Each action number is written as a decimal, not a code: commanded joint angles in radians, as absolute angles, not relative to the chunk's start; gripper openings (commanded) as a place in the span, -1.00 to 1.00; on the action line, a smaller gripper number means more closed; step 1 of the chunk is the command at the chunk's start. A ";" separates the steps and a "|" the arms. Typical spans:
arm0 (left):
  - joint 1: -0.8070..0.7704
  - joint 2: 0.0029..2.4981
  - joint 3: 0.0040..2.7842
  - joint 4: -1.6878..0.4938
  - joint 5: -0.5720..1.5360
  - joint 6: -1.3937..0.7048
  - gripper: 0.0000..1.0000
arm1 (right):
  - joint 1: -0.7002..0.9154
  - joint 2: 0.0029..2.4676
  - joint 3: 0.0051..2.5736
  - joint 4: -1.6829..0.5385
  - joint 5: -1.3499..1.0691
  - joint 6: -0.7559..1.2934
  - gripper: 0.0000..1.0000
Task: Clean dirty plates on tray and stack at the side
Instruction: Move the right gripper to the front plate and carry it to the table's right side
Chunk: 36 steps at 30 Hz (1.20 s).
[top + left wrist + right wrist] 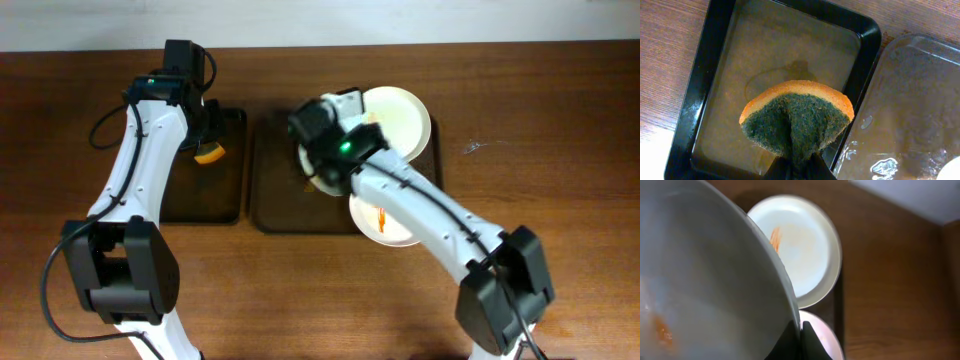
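Gripping a sponge (797, 117) over the black tray (705, 75), left tool (797, 170) is clenched tight; right tool (801, 340) clamps the rim of a streaked plate (705, 280).

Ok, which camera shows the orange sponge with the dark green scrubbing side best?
Left wrist: the orange-and-green sponge fills the frame centre, pinched by the left jaws. Overhead shows only an orange sliver by the arm; right wrist shows none of it.
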<state>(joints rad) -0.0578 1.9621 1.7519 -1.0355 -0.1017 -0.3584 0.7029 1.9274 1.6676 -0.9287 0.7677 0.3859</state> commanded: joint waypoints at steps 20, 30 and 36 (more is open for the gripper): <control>-0.056 1.969 1.749 -1.034 -0.157 -0.346 -1.00 | 0.501 1.804 1.675 -0.930 0.114 0.385 -0.92; -0.056 1.969 1.749 -1.034 -0.154 -0.346 -1.00 | -0.339 1.816 1.649 -1.085 -0.117 0.257 -0.92; -0.056 1.969 1.749 -1.033 -0.154 -0.346 -1.00 | -0.451 1.832 1.336 -0.756 -0.047 0.240 -0.92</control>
<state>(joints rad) -0.0578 1.9621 1.7515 -1.0328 -0.1463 -0.3584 -0.4496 1.8320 1.4246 -0.8124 -0.0822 0.2501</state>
